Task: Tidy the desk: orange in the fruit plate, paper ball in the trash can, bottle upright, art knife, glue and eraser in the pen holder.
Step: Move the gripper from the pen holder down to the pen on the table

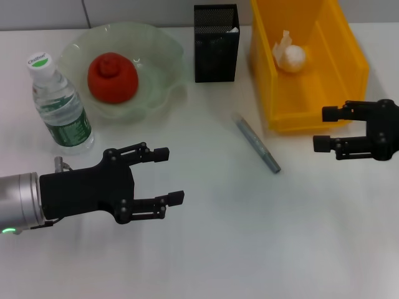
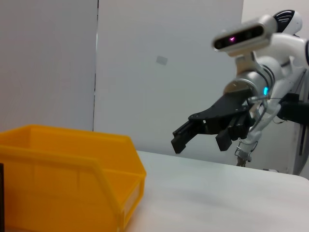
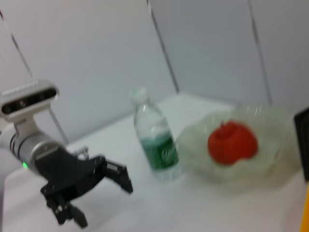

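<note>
The orange lies in the pale green fruit plate at the back left; it also shows in the right wrist view. The water bottle stands upright beside the plate. The white paper ball lies in the yellow bin. A grey art knife lies flat on the table between the grippers. The black mesh pen holder stands at the back. My left gripper is open and empty, front left. My right gripper is open and empty beside the bin's front.
The yellow bin fills the lower left of the left wrist view. White table surface lies around the knife. Something white shows inside the pen holder's far corner. Glue and eraser are not visible.
</note>
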Action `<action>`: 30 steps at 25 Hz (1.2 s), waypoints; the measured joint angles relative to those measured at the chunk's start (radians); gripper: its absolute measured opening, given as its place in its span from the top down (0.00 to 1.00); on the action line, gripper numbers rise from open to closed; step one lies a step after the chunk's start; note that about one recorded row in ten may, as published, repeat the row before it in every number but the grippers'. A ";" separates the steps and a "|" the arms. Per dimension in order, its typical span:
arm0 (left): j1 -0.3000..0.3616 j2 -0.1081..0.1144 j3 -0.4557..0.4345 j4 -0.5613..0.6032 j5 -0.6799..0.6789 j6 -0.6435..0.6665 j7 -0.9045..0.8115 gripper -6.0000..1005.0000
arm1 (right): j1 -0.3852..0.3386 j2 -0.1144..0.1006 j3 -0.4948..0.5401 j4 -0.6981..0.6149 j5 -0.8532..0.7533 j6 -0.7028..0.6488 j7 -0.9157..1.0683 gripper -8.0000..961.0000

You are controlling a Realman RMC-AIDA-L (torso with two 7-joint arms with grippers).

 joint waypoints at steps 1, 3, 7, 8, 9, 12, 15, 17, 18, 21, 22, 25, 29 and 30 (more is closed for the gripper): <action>0.001 -0.001 0.000 0.000 0.000 0.000 0.003 0.18 | 0.000 0.000 0.000 0.000 0.000 0.000 0.000 0.17; 0.002 -0.003 -0.001 0.000 -0.001 -0.001 0.006 0.18 | 0.041 0.000 -0.004 -0.045 -0.066 -0.029 0.088 0.17; 0.002 -0.005 -0.001 0.000 -0.001 -0.003 0.012 0.18 | 0.130 0.000 -0.068 -0.112 -0.177 -0.073 0.250 0.17; 0.002 -0.005 -0.001 0.000 -0.002 -0.003 0.013 0.18 | 0.153 0.000 -0.100 -0.125 -0.201 -0.074 0.293 0.17; 0.002 -0.005 -0.001 0.000 -0.002 -0.004 0.013 0.18 | 0.173 0.000 -0.128 -0.136 -0.225 -0.074 0.337 0.17; 0.001 -0.005 -0.001 0.000 -0.004 -0.004 0.013 0.18 | 0.235 0.003 -0.200 -0.154 -0.302 -0.055 0.466 0.17; 0.001 -0.010 -0.009 0.000 -0.004 -0.004 0.019 0.18 | 0.326 0.022 -0.269 -0.149 -0.433 -0.018 0.605 0.17; 0.001 -0.012 -0.013 0.000 -0.003 -0.004 0.023 0.18 | 0.343 0.027 -0.286 -0.146 -0.458 -0.012 0.625 0.17; 0.003 -0.016 -0.020 0.000 -0.001 -0.005 0.029 0.18 | 0.357 0.033 -0.306 -0.143 -0.483 -0.008 0.642 0.17; 0.006 -0.017 -0.025 0.000 -0.001 -0.005 0.035 0.18 | 0.399 0.052 -0.371 -0.129 -0.561 0.019 0.699 0.17; 0.007 -0.017 -0.025 0.000 -0.002 -0.005 0.035 0.18 | 0.412 0.058 -0.392 -0.122 -0.582 0.032 0.717 0.17; 0.009 -0.020 -0.027 0.000 -0.004 -0.005 0.035 0.18 | 0.449 0.066 -0.475 -0.071 -0.614 0.096 0.782 0.17; 0.010 -0.024 -0.040 0.000 -0.002 -0.005 0.030 0.18 | 0.473 0.067 -0.530 -0.026 -0.617 0.145 0.817 0.17; 0.012 -0.027 -0.045 0.000 0.000 -0.005 0.029 0.18 | 0.486 0.068 -0.556 0.004 -0.620 0.172 0.832 0.17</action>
